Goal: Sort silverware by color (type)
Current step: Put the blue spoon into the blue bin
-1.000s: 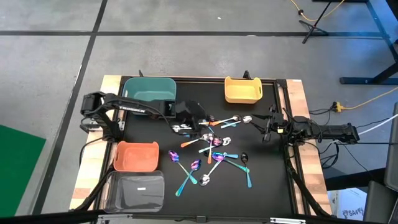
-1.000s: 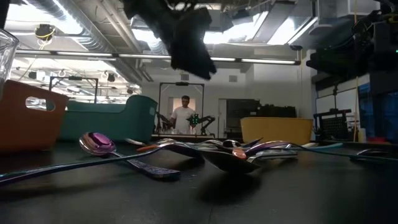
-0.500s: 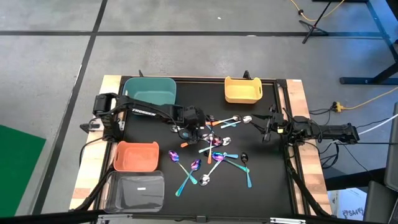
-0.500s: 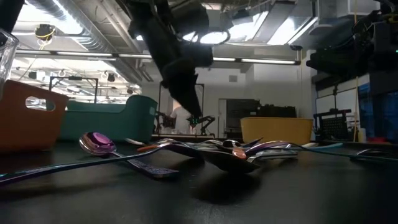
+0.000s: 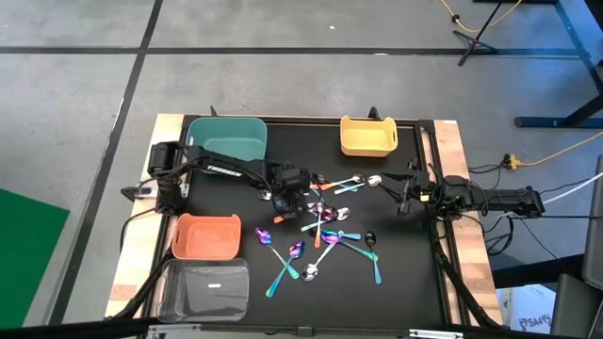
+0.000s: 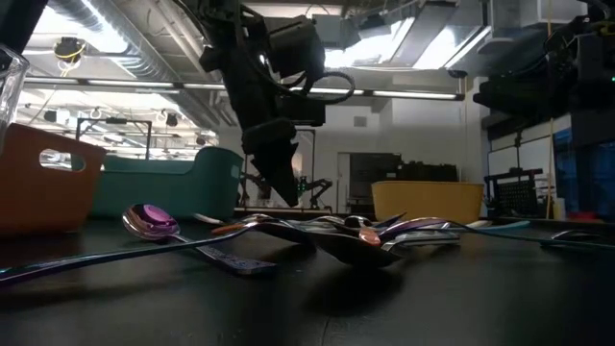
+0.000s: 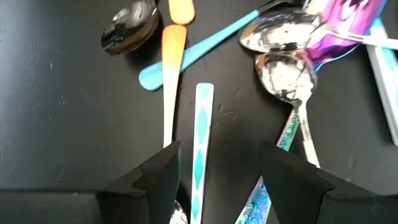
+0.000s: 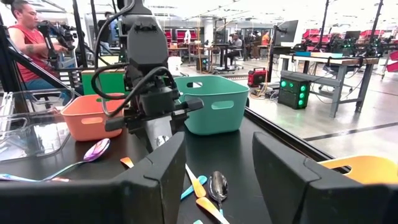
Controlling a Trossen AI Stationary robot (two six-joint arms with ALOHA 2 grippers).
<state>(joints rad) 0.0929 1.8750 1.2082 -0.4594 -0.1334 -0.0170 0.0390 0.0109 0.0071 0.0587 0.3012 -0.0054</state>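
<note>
The silverware (image 5: 325,221), small spoons in silver, black, teal, purple and orange, lies loose in the middle of the black table. My left gripper (image 5: 285,193) hangs open just over the pile's left end, pointing steeply down. In the left wrist view my left gripper (image 7: 217,158) has a fingertip on either side of a teal-and-white spoon handle (image 7: 202,137), without touching it. An orange handle (image 7: 173,56) and silver spoon bowls (image 7: 283,74) lie next to it. My right gripper (image 5: 405,193) waits open and level at the table's right edge, facing the pile.
A teal bin (image 5: 226,137) stands at the far left and a yellow bin (image 5: 367,137) at the far right. An orange bin (image 5: 205,237) and a clear bin (image 5: 205,287) stand at the near left. A person (image 8: 28,34) is in the room beyond the table.
My left gripper has come down toward the left end of the spoon pile and tipped to point less steeply down. Its fingers have stayed open. The spoons have kept their places.
</note>
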